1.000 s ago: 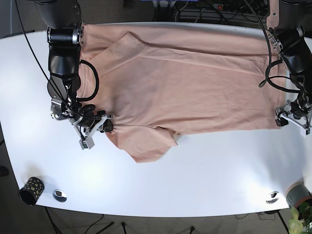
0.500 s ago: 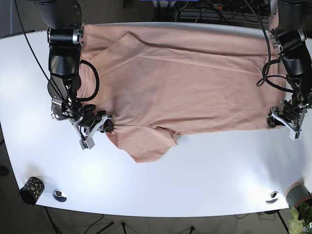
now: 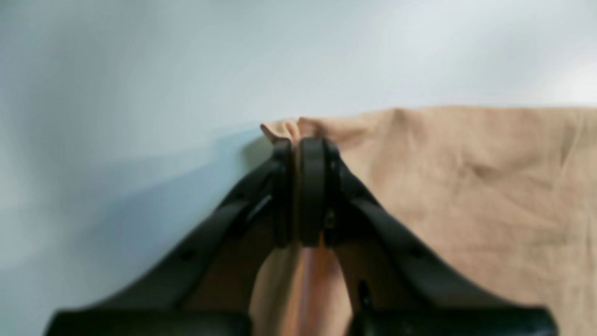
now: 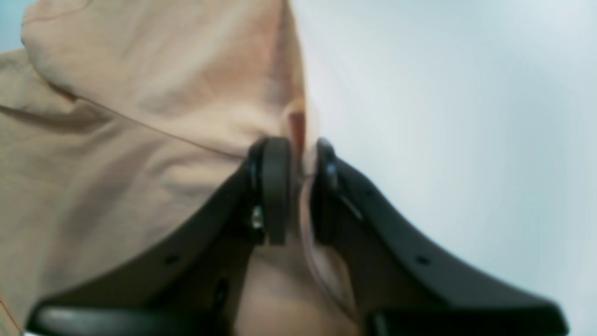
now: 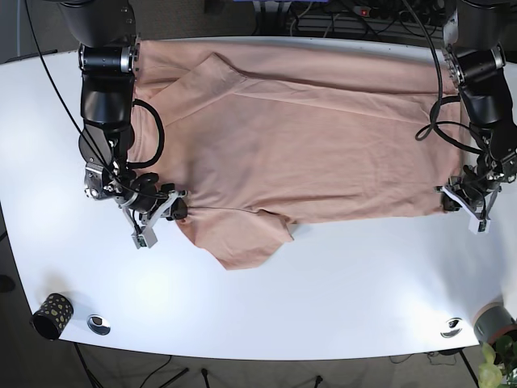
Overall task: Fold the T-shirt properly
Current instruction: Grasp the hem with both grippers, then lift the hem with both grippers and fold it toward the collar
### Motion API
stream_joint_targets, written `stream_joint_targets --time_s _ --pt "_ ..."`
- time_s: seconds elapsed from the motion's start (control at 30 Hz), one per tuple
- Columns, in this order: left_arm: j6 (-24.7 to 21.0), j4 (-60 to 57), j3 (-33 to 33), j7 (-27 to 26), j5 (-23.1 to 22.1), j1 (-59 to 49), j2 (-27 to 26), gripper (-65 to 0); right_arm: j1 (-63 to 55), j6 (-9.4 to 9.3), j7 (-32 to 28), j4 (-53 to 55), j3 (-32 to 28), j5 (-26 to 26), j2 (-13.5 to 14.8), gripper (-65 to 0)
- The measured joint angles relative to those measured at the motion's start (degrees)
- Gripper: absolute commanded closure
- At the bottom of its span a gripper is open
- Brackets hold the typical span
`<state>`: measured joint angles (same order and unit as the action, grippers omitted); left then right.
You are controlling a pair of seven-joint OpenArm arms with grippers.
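At hem corner: my left claw (image 3: 298,149) has slid in and clenched the T-shirt (image 5: 323,137) edge.
Right claw (image 4: 296,154): pinching sleeve-side fabric.
Meaning: both grips set; lift looks next.

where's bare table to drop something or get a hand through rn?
Free: the wide white strip of table in front of the T-shirt hem, between the sleeve and the silver cap; also the table's end beyond the right gripper. Crowded: around the left gripper and the shirt-covered far half.
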<state>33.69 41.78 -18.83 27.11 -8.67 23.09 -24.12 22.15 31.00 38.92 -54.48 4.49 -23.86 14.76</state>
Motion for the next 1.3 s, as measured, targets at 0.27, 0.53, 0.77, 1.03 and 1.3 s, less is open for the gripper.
stream_joint_targets --time_s 0.27,0.53,0.77,1.03,1.3 --pt "3.32 8.04 -4.59 2.78 -1.25 -4.11 0.42 -0.4 -4.20 0.11 0.22 -10.84 0.02 -0.07 0.81 0.0" --pt "6.25 13.09 -12.70 6.10 -1.42 -6.32 1.53 -0.3 -9.55 0.57 2.34 -20.68 2.80 -0.31 1.29 0.0" --pt "6.58 19.76 -13.88 9.75 -1.46 -10.80 2.23 -0.3 -13.49 0.55 6.78 -29.99 6.54 -0.55 1.88 0.0" --pt "6.88 33.99 -18.88 16.52 -2.29 -15.41 6.12 -0.3 -20.11 0.59 10.67 -40.50 9.53 -0.83 1.73 0.0" --pt "6.67 47.71 -21.77 23.52 -1.86 -20.98 8.94 -0.4 -28.63 0.52 11.19 -49.53 10.19 -0.87 1.81 0.0"
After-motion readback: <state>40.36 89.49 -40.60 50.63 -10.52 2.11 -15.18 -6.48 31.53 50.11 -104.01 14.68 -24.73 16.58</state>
